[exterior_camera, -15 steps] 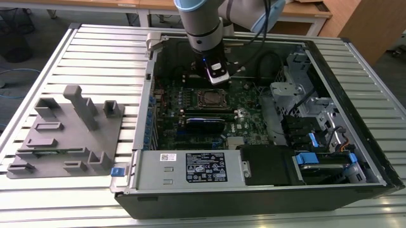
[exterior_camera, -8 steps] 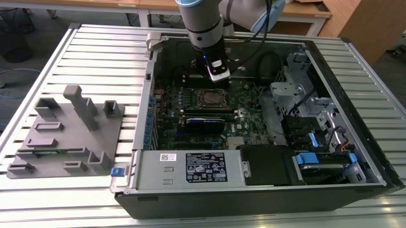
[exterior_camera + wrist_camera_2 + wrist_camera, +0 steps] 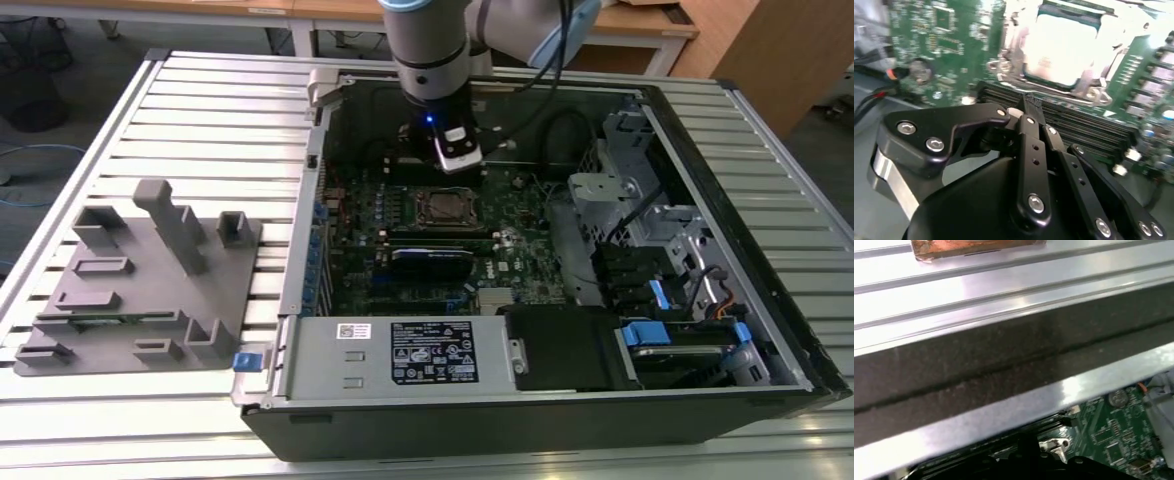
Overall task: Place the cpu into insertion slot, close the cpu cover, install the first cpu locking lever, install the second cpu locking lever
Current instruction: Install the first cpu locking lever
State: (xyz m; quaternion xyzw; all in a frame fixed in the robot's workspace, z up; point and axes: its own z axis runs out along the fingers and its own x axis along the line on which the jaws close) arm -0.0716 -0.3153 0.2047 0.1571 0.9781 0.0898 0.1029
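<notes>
Inside insertion slot (image 3: 1061, 82): cpu (image 3: 1064, 47) flat, silvery-grey, cpu cover (image 3: 1014, 55) framing it.

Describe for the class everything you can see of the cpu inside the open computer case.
The cpu is a flat square chip with a pale silvery metal top. It lies flat in the insertion slot on the green motherboard, ringed by the silvery frame. The gripper hangs beside the socket, apart from the chip.

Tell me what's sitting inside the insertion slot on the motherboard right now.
The cpu lies in the insertion slot, its silvery top showing, with the cpu cover framing its edges. The socket contacts underneath are covered. The gripper hangs just beside it.
</notes>
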